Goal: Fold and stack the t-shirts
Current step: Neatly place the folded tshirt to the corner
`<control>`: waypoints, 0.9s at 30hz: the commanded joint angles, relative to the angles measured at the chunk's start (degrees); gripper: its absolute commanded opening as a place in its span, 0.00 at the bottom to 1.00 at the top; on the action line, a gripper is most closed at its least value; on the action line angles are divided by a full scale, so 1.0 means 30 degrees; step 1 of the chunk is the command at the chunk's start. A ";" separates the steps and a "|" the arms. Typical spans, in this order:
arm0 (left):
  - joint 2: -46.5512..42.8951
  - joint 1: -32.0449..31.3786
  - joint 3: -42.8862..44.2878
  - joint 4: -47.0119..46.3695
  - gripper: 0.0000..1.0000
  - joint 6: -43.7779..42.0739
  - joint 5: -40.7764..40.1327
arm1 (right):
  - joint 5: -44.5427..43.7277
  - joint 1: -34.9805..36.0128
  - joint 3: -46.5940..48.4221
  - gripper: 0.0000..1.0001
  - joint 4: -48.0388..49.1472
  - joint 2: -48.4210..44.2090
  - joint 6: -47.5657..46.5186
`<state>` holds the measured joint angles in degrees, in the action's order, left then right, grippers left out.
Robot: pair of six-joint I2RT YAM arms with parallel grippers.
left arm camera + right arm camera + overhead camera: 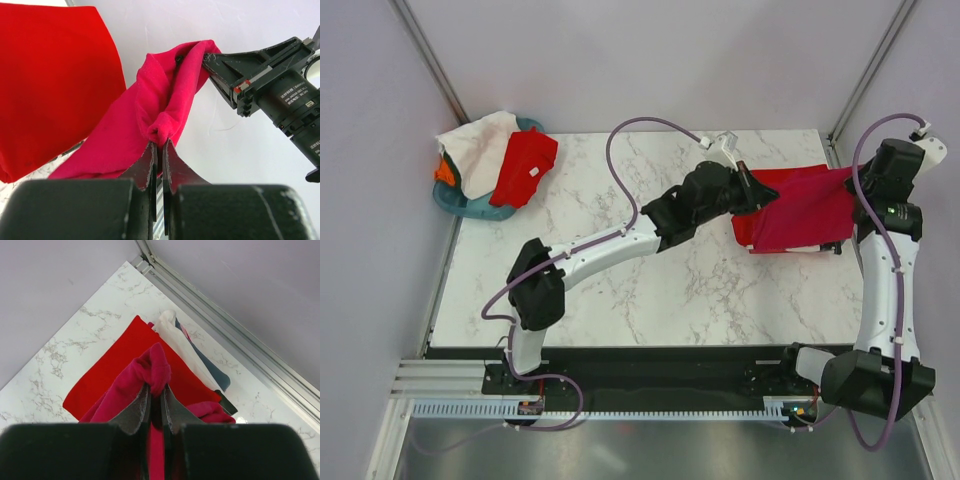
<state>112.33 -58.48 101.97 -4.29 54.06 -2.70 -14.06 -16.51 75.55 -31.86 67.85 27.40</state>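
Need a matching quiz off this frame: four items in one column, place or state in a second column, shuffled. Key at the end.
Column one
1. magenta shirt
2. folded red shirt
3. teal basket
4. loose red shirt

Column two
A. hanging over the basket's rim
B. flat on the right side of the table, under lifted cloth
C. pinched by the left gripper and the right gripper, raised off the table
D. at the table's far-left corner

Pairs: 1-C, 2-B, 3-D, 4-A
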 commanded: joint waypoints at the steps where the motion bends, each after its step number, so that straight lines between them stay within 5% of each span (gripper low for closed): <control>1: -0.0503 0.0156 -0.0007 -0.0473 0.02 0.0611 -0.0126 | -0.0381 -0.0150 -0.0572 0.00 0.1125 -0.0354 0.0330; 21: 0.2925 0.2791 0.1955 -0.1322 0.02 0.3307 0.2511 | 0.0235 -0.0150 0.0656 0.00 0.3235 0.3862 0.0799; 27: 0.5325 0.3671 0.4471 -0.0766 0.02 0.3307 0.2306 | 0.1317 -0.0150 0.1301 0.00 0.4932 0.5796 0.0858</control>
<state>125.34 -49.15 109.78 -5.30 62.17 4.05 -10.81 -16.60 75.83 -24.21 83.02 29.43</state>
